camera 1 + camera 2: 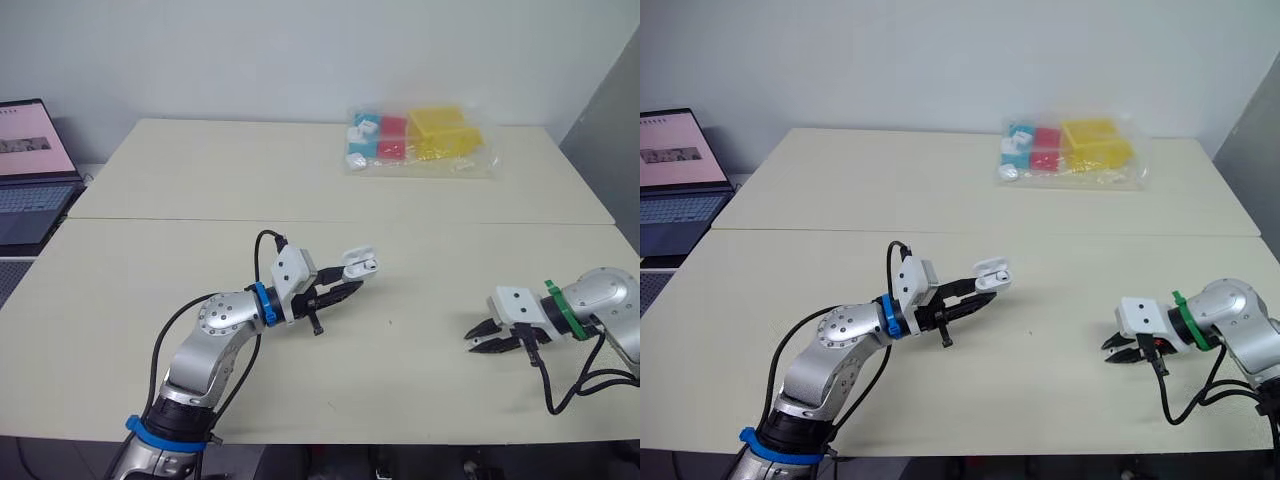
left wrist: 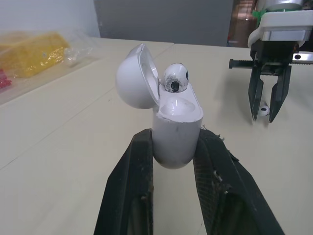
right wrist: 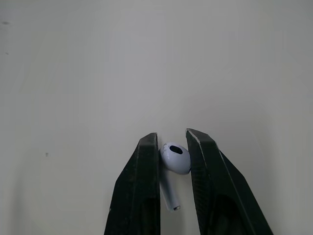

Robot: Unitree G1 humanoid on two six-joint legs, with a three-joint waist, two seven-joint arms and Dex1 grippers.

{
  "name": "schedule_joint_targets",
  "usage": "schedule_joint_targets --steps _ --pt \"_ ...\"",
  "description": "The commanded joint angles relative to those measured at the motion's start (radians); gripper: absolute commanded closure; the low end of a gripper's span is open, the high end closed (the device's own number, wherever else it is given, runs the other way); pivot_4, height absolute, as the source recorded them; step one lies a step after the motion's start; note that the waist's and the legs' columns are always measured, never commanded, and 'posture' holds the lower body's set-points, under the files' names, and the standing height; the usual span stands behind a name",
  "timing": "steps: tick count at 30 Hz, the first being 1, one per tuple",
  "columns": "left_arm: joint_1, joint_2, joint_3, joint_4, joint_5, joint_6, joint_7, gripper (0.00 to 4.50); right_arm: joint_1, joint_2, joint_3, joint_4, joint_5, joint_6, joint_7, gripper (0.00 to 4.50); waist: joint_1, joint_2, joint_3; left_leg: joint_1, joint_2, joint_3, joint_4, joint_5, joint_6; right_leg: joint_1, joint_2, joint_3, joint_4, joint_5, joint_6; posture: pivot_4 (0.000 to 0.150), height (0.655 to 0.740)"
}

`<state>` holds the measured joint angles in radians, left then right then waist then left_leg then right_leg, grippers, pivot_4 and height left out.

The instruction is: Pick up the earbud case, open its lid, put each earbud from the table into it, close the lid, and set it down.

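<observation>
Broadly, the cream rectangular table point(image 1: 200, 300) carries a clear plastic bag of yellow, red and blue blocks point(image 1: 420, 140) at its far edge, with an open dark laptop point(image 1: 30, 170) just off its left side. Above mid-table, the left gripper point(image 1: 345, 290) is clamped on the body of the white glossy earbud case point(image 2: 177, 132), whose lid point(image 2: 134, 78) is tipped back, one white earbud point(image 2: 175, 78) seated inside. Well apart to the right, the right gripper point(image 1: 485, 338) pinches the second white earbud point(image 3: 176, 157) at the tabletop.
</observation>
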<state>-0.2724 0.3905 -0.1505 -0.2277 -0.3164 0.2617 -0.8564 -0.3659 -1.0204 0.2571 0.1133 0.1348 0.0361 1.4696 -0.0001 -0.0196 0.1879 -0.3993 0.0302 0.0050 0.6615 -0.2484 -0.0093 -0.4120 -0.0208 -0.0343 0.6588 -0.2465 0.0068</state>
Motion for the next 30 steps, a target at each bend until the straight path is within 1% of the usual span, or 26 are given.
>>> schedule_joint_targets --steps 1,6,8,9,15,20,22,26,28,30 --pt "0.001 0.003 0.012 -0.050 -0.023 0.002 0.007 3.74 -0.030 -0.006 0.006 0.017 -0.030 -0.005 0.030 4.04 0.001 0.000 0.000 0.000 0.000 0.000 0.000 0.000 0.000 0.000 0.000 0.000 0.000 0.000 0.000 0.150 0.7345" --pt "0.008 0.000 0.009 -0.058 -0.022 0.009 0.013 3.74 -0.062 0.012 0.015 0.065 -0.052 -0.040 0.050 4.04 0.001 0.000 0.000 0.000 0.000 0.000 0.000 0.000 0.000 0.000 0.000 0.000 0.000 0.000 0.000 0.150 0.7345" --pt "0.010 0.000 0.008 -0.062 -0.023 0.013 0.014 3.74 -0.067 0.014 0.017 0.081 -0.055 -0.051 0.057 3.30 0.001 0.000 0.000 0.000 0.000 0.000 0.000 0.000 0.000 0.001 0.000 0.000 0.001 0.000 0.000 0.150 0.7345" --pt "0.012 0.001 0.007 -0.064 -0.024 0.014 0.015 3.74 -0.067 0.015 0.016 0.083 -0.054 -0.054 0.058 3.02 0.001 0.000 0.000 0.000 0.000 0.000 0.000 0.000 0.000 0.001 0.000 0.000 0.001 0.000 0.000 0.150 0.7345" --pt "0.016 0.003 0.008 -0.069 -0.025 0.020 0.017 3.74 -0.067 0.014 0.006 0.087 -0.056 -0.120 0.059 0.99 0.000 0.000 0.000 0.002 0.000 0.000 0.001 0.000 0.000 0.002 0.000 0.000 0.002 0.000 0.000 0.150 0.7345" --pt "0.014 0.003 0.009 -0.067 -0.024 0.022 0.016 3.74 -0.084 -0.007 -0.040 0.019 -0.014 -0.091 0.057 0.94 0.000 0.000 0.000 0.003 0.000 0.000 0.001 0.000 0.000 0.002 0.000 0.000 0.003 0.000 0.000 0.150 0.7345" --pt "0.012 0.001 0.010 -0.064 -0.023 0.021 0.016 3.74 -0.076 -0.038 -0.081 -0.047 0.023 -0.046 0.055 0.94 0.001 0.001 0.000 0.003 0.000 0.000 0.001 0.000 0.000 0.002 0.000 0.000 0.003 0.000 0.000 0.150 0.7345" --pt "0.008 -0.008 0.006 -0.049 -0.022 0.015 0.016 3.74 -0.013 -0.104 -0.182 -0.210 0.066 0.119 -0.020 0.94 0.005 0.001 0.000 0.002 0.001 -0.002 0.001 0.000 0.000 0.001 -0.001 0.001 0.002 0.000 0.000 0.150 0.7345" --pt "0.005 -0.015 0.001 -0.037 -0.017 0.008 0.018 3.74 0.026 -0.128 -0.187 -0.292 -0.024 0.222 -0.122 0.94 0.006 0.000 0.000 0.001 0.001 -0.002 0.001 0.000 0.000 0.002 -0.001 0.000 0.001 0.000 0.000 0.150 0.7345" --pt "0.001 -0.025 -0.005 -0.029 -0.014 0.003 0.020 3.74 0.052 -0.143 -0.176 -0.391 -0.060 0.370 -0.182 0.94 0.009 0.001 0.000 0.001 0.001 -0.002 0.001 0.000 0.000 0.002 -0.002 0.000 0.002 0.000 0.000 0.150 0.7345"
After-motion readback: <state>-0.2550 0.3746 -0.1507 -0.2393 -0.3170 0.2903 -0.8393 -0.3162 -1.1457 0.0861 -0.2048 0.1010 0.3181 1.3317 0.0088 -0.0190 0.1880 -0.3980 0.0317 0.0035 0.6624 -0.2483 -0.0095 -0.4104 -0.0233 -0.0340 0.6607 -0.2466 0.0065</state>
